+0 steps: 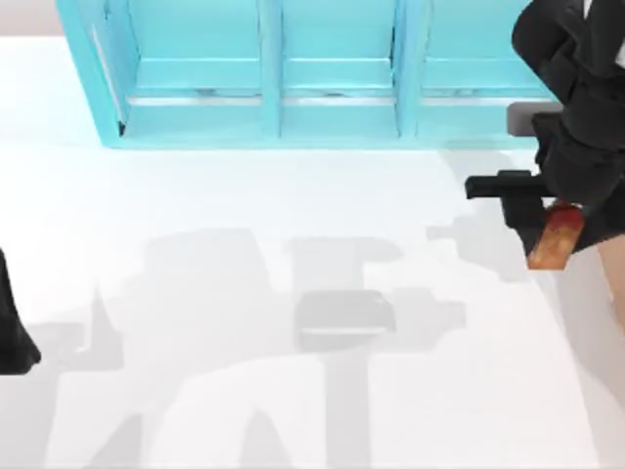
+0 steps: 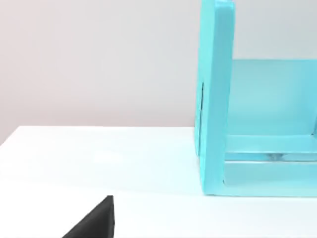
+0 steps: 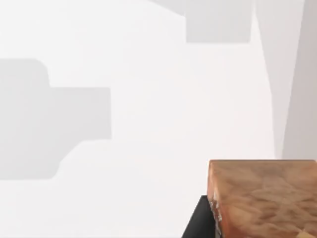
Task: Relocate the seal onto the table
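The right pincer (image 1: pixel 549 227) sits at the right side of the top view, just in front of the turquoise shelf unit (image 1: pixel 293 78), and it is closed on the seal (image 1: pixel 555 237). The seal hangs from the fingers with its dark red end tucked up against them and its orange-brown body pointing away from the shelf, its long axis tilted a little off the vertical of the top view. The right wrist view shows the seal's mottled orange-brown face (image 3: pixel 265 198) close under the camera with a dark finger beside it, and open white table (image 3: pixel 148 124) lying beyond.

What matters for the coming move is the gap beneath: the seal looks to be held above the table (image 1: pixel 244 195) rather than resting on it (no contact can be made out), so a descent seems to be what is left, then a release.

The left arm is parked at the left edge of the top view, well apart from the seal; whether its pincer (image 1: pixel 15 342) is open cannot be told.
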You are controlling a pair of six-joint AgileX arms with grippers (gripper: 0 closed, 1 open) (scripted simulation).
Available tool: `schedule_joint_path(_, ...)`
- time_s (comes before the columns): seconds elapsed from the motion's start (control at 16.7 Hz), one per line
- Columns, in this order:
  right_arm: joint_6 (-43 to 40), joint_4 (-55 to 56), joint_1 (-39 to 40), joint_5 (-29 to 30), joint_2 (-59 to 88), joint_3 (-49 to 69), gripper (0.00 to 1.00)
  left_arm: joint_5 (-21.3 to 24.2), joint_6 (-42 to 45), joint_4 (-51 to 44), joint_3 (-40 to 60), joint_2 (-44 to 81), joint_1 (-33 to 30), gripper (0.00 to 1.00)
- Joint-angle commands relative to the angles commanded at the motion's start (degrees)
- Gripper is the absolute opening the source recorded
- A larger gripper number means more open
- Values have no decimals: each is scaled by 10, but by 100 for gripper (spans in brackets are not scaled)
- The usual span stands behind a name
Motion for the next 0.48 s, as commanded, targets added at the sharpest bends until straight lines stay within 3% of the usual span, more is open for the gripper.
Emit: schedule_joint_path(0.48, 47, 60, 42, 0, 79, 30, 0, 0, 0, 0, 0, 0, 0, 100)
